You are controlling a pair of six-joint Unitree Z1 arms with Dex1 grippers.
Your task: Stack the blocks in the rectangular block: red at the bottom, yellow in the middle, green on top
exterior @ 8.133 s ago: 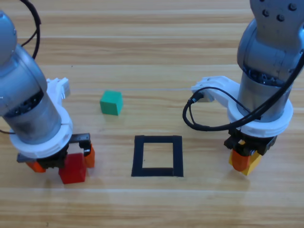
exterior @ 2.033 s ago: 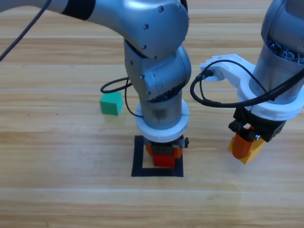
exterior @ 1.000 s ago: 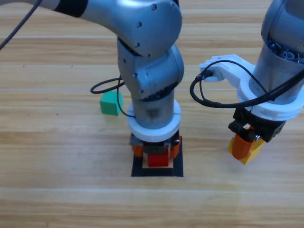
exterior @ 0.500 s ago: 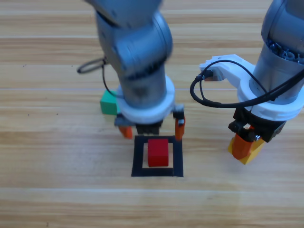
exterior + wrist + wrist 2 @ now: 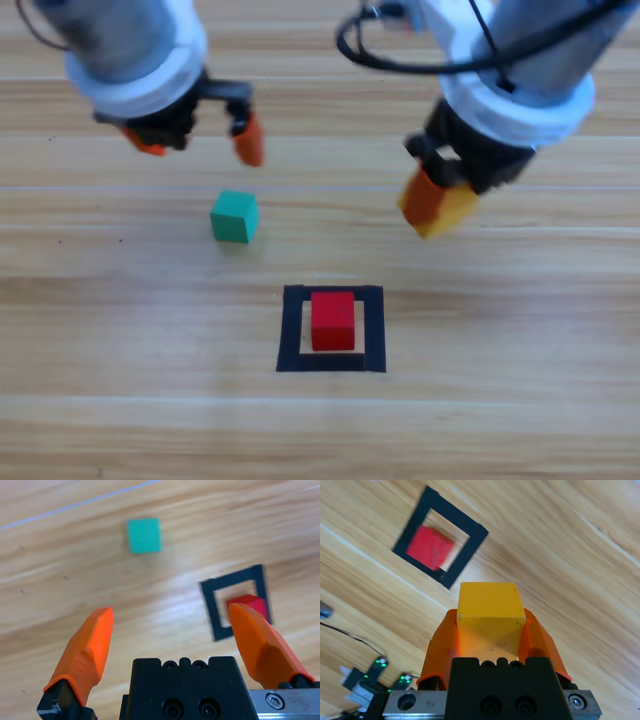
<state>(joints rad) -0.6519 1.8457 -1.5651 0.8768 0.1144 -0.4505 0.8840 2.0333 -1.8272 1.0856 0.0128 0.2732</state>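
3 cubes total: red cube (image 5: 333,320) sitting inside black tape square (image 5: 290,330), nothing blocking it; green cube (image 5: 235,216) lying loose up-left of square. Left gripper (image 5: 195,140) hanging above green w/ jaws spread, empty. Right gripper (image 5: 437,203) clamping yellow cube (image 5: 490,606).

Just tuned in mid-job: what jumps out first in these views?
The red cube sits alone inside the black tape square near the table's front. Up and to the right of it, the right gripper hangs above the table, shut on the yellow cube. The left gripper is open at upper left, with the green cube on the wood just below it.
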